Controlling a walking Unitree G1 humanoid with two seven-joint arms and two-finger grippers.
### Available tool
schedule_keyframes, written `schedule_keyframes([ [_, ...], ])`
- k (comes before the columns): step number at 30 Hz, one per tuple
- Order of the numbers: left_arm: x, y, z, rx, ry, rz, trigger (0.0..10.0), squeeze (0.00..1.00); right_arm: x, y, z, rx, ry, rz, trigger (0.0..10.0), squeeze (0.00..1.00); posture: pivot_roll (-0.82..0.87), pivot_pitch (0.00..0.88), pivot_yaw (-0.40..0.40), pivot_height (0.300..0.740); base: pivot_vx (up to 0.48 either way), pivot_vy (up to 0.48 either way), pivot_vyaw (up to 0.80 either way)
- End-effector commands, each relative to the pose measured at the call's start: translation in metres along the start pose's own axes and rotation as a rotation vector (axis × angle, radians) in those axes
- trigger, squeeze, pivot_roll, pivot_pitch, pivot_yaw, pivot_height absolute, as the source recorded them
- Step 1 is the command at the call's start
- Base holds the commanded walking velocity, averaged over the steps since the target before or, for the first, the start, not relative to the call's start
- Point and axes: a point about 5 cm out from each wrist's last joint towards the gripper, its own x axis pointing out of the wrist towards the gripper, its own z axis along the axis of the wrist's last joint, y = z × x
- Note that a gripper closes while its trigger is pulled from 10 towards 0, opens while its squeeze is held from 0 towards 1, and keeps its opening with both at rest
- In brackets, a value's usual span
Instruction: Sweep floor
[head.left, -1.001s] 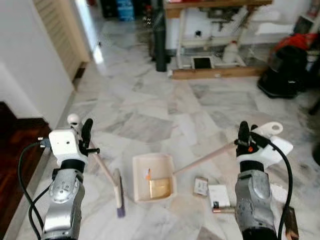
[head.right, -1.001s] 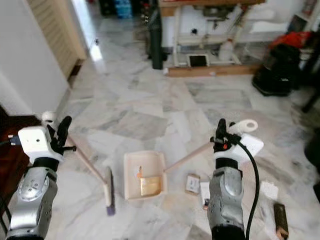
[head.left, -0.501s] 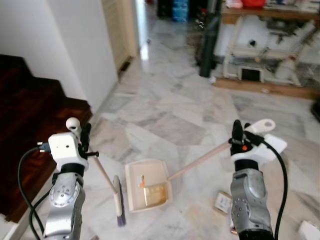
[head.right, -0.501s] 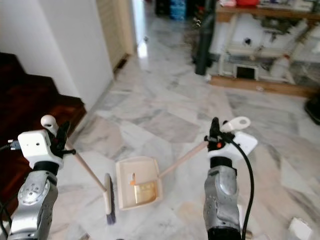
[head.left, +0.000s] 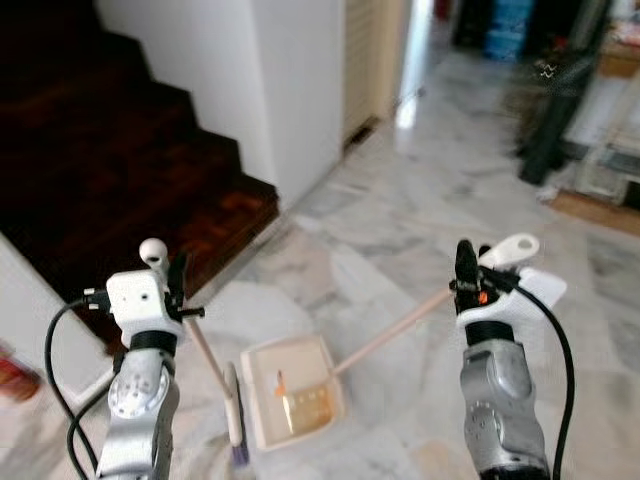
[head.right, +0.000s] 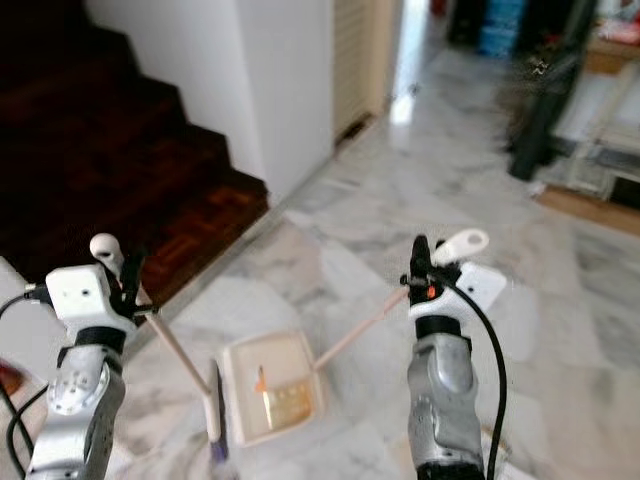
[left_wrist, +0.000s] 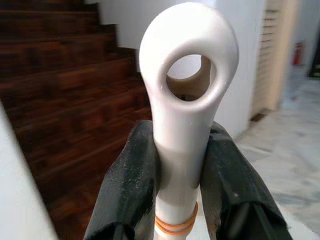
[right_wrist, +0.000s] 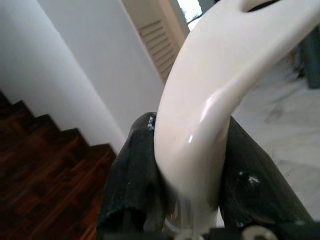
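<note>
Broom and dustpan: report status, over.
Left gripper shut on broom handle. Right gripper shut on dustpan handle. Dustpan holds scraps, broom head beside it. Dark wooden stairs ahead left.

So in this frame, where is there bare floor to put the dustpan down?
Open marble floor runs ahead of the dustpan toward the doorway, between the white wall and the right gripper. It is tight on the left: the broom lies beside the pan, with the dark wooden stairs just past the left gripper.

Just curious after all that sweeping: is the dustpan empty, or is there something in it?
Not empty. The dustpan holds a yellowish scrap and a small orange piece inside its tray.
</note>
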Motion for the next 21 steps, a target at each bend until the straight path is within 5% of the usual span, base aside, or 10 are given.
schedule_keyframes([
  [1, 0.0028, 0.0011, 0.0132, 0.009, -0.059, 0.008, 10.0, 0.00, 0.0046, 0.0104, 0.0133, 0.015, -0.062, 0.031, 10.0, 0.00, -0.01, 0.000, 0.040, 0.740, 0.000, 0.000, 0.80],
  [15, 0.0055, -0.0017, 0.0213, 0.064, -0.080, 0.018, 10.0, 0.00, 0.0053, 0.0100, 0.0152, 0.023, -0.052, 0.019, 10.0, 0.00, 0.00, 0.000, 0.044, 0.740, 0.000, 0.000, 0.80],
  [21, 0.0049, -0.0007, 0.0228, 0.069, -0.079, 0.033, 10.0, 0.00, 0.0082, 0.0101, 0.0147, 0.049, -0.037, 0.004, 10.0, 0.00, 0.01, 0.000, 0.039, 0.740, 0.000, 0.000, 0.00],
])
